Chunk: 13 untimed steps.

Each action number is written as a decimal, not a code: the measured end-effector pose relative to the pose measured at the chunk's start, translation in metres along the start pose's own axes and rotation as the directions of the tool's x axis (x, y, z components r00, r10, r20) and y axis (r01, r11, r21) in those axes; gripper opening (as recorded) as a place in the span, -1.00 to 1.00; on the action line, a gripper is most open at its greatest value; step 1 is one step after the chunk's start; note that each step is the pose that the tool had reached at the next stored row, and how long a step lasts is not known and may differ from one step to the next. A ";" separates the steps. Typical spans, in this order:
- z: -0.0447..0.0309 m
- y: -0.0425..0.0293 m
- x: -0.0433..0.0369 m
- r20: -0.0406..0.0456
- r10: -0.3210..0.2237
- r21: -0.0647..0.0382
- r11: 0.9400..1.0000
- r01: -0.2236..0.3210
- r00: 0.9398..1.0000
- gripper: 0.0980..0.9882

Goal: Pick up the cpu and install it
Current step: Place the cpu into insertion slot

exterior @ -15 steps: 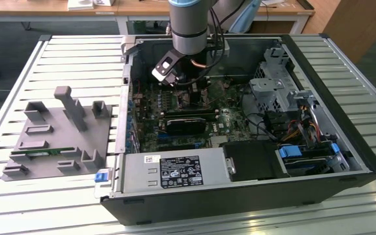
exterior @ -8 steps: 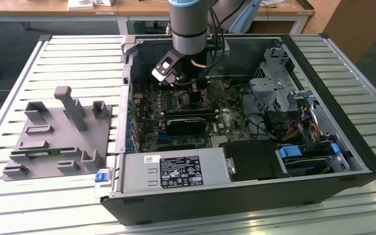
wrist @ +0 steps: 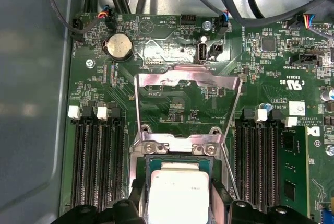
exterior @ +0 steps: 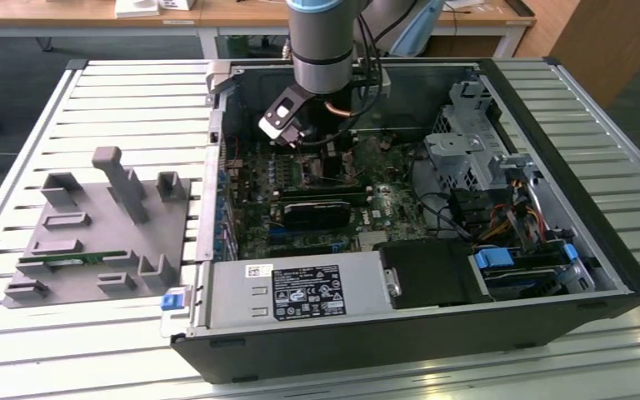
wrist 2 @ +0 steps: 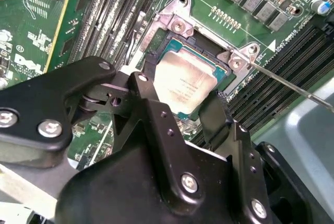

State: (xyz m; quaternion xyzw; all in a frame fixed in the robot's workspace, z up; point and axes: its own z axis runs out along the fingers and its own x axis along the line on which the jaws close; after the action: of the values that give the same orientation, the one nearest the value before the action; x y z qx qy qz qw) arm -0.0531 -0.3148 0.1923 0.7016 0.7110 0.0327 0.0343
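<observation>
In the exterior view the arm reaches down into the open computer case (exterior: 409, 342), which lies on the slatted bench (exterior: 76, 358). The pincer (exterior: 337, 160) is low over the motherboard (exterior: 264, 242). Well off to one side of it, outside the case, stands a grey tray (exterior: 131, 242) with upright posts. In the second wrist view the cpu (wrist 2: 182, 78) lies flat between the two black fingers (wrist 2: 156, 117), at the open socket (wrist 2: 177, 23), with its silver top facing up. The fingertips sit beside two opposite edges, with the pincer open around the cpu, though I cannot tell whether the chip is fully seated. A thin metal lever (wrist 2: 292, 85) runs just beside the pincer. In the first wrist view the load plate (wrist: 188, 85) stands swung open just beyond the pincer, with memory slots (wrist: 96, 166) to either side of it. The cpu looks light, stiff and flat, with a slick metal lid and probably delicate contacts beneath. Holding it by the edges seems right, and it likely tolerates neither tilt nor force.
</observation>
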 end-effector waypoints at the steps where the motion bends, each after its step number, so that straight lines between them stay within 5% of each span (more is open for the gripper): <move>1: -0.0002 0.0000 0.0000 0.000 0.000 0.000 1.000 0.000 1.000 0.15; 10: -0.0119 0.0011 0.0000 0.000 0.000 0.000 1.000 0.000 1.000 0.11; 13: -0.0131 0.0013 0.0000 0.000 0.000 0.000 1.000 0.000 1.000 -0.16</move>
State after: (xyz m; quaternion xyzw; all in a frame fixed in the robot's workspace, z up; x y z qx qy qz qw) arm -0.0531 -0.3147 0.2055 0.7016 0.7110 0.0327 0.0341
